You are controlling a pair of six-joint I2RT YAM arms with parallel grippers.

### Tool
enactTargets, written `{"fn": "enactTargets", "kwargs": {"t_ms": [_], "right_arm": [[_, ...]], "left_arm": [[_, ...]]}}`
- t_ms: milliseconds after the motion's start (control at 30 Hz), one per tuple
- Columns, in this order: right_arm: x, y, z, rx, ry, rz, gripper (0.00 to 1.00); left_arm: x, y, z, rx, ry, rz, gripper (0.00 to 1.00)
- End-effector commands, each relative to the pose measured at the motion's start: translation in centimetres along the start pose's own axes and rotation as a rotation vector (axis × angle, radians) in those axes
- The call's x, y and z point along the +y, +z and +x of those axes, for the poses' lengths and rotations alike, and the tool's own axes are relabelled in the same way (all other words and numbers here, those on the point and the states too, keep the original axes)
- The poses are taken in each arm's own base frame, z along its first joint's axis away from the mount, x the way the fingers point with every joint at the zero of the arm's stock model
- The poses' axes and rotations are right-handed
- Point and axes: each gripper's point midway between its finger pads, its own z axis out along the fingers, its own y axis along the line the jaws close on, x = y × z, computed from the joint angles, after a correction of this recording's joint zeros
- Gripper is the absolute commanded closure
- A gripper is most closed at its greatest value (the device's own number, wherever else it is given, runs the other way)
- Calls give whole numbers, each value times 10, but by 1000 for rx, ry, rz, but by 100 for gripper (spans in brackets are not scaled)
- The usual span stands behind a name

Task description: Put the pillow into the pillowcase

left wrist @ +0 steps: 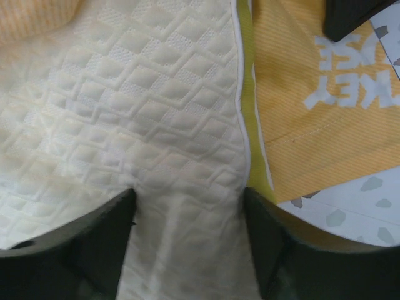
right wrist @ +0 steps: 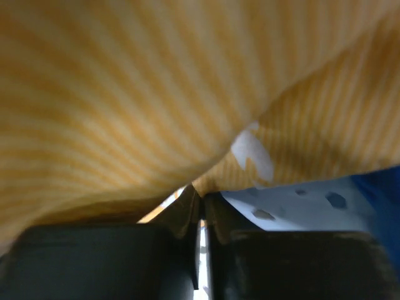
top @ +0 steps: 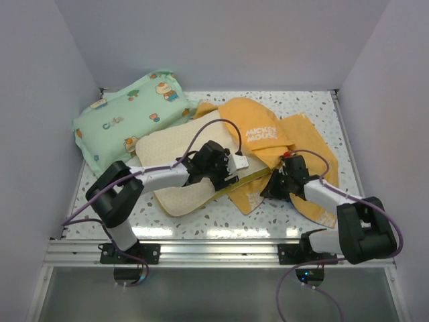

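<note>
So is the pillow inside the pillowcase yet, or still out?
Mostly out. The pillow lies largely bare on the table; the pillowcase covers only its far right end. How far that end is inside, cannot tell.

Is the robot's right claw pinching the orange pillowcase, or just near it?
Touching. In the right wrist view the right gripper has its fingers nearly closed, with the edge of the orange striped pillowcase running down between them.

Lab test booth — plain white walls (top: pixel 53 100), speckled table (top: pixel 315 107), aluminium rail (top: pixel 214 251).
</note>
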Motion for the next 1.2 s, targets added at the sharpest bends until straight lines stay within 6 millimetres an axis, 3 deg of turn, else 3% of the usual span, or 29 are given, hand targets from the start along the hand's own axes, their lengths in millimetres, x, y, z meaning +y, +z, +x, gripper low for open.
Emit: {"fn": "enactTargets", "kwargs": {"t_ms": [0, 100, 133, 167, 267, 333, 367, 433, 567, 667, 733, 767, 800, 867, 900, 933, 967, 1000, 1033, 1100, 1167], "right_arm": [[22, 10, -25, -78, -23, -54, 100], [54, 4, -19, -42, -97, -168, 100], [67, 0, -16, -30, -121, -209, 100], [82, -6, -8, -8, -164, -266, 100], [116, -26, 15, 62, -259, -390, 100], [131, -39, 21, 74, -310, -441, 100], [143, -49, 26, 71, -345, -491, 100], [161, -63, 35, 92, -397, -556, 100], [202, -89, 74, 150, -565, -744, 100], [211, -91, 89, 218, -607, -805, 100], [231, -98, 93, 207, -678, -877, 100], [240, -104, 109, 223, -767, -925, 100], [253, -114, 113, 215, -817, -965, 100], [261, -116, 130, 256, -886, -1015, 100], [268, -122, 134, 274, -909, -1051, 100], [268, -121, 138, 286, -944, -1063, 100], [268, -120, 140, 300, -961, -1062, 88], [261, -128, 143, 369, -967, -1028, 50], [252, -127, 135, 331, -1091, -1017, 39], [223, -138, 116, 354, -1155, -860, 29], [196, -139, 72, 289, -1214, -747, 25]], "left_arm": [[0, 13, -25, -89, -73, 61, 35], [4, 26, -24, -81, -145, 86, 67], [12, 26, -39, -112, -159, 87, 88], [17, 30, -41, -119, -186, 97, 100], [59, 12, -72, -253, -388, 86, 100], [84, -7, -104, -378, -453, 76, 100], [99, -16, -109, -410, -525, 62, 100], [117, -38, -136, -511, -541, 43, 100], [138, -58, -156, -577, -660, 33, 100], [140, -64, -160, -584, -668, 25, 100], [133, -59, -147, -533, -676, 35, 100], [129, -57, -141, -518, -667, 36, 100], [119, -49, -124, -474, -675, 51, 100], [107, -45, -99, -419, -698, 53, 100], [93, -37, -73, -363, -733, 72, 100], [84, -35, -59, -328, -755, 77, 100], [81, -34, -45, -305, -770, 75, 100], [67, -29, -20, -255, -785, 80, 100], [65, -31, -8, -228, -790, 61, 100], [58, -31, 21, -171, -786, 44, 100], [57, -34, 48, -112, -784, 30, 100]]}}
